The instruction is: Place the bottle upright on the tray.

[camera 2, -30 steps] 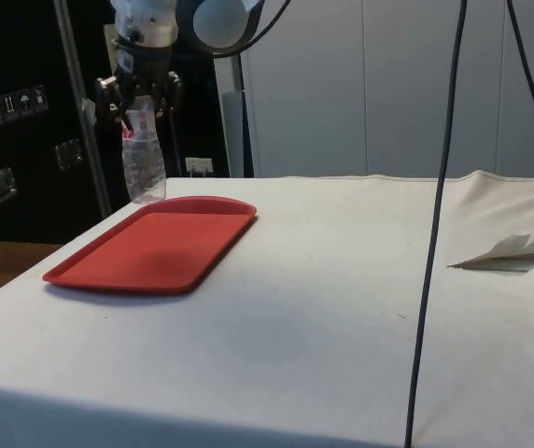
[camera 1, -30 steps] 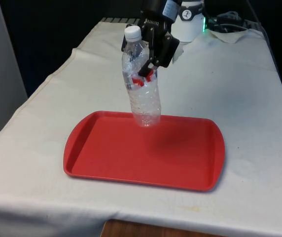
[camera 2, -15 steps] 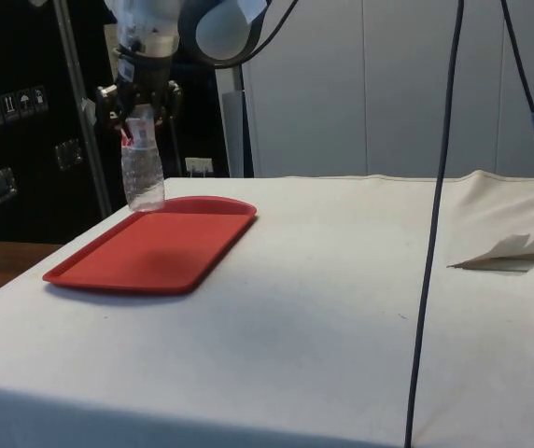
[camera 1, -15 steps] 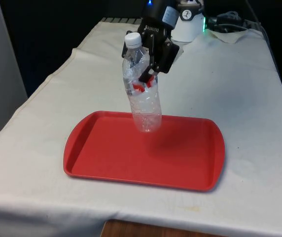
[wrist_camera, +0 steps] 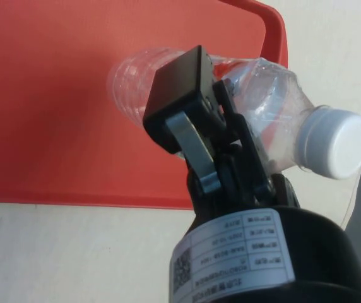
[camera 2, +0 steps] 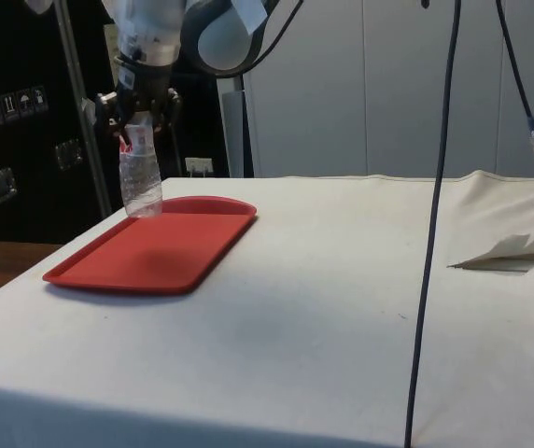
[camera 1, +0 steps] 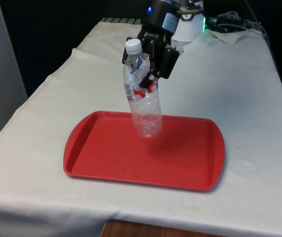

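Black two-finger gripper sits in the upper centre of the front frame, fingers pinching the clear crumpled plastic bottle with a white screw cap around its upper body, at the band of red label

Bottle is near upright, tilted slightly: cap towards the frame's upper left, base towards the lower right. Cap sits just beside the gripper body on the front view's left

Flat red plastic tray with rounded corners takes the lower centre of the front frame, lying on the white tablecloth. Bottle base overlaps the tray's far half, near the centre of the frame. Faint shadow on the tray floor right beside the base. Cannot tell from here whether the base touches the tray or hangs just over it

Side frame: gripper in the upper left, bottle hanging below it, base level with the far rim of the tray. Contact not resolvable here either

Wrist frame: one black finger pressed flat against the bottle wall, plastic dented around it; the other finger is behind the bottle. White cap to the right of the frame, tray behind the bottle, cloth along the lower edge
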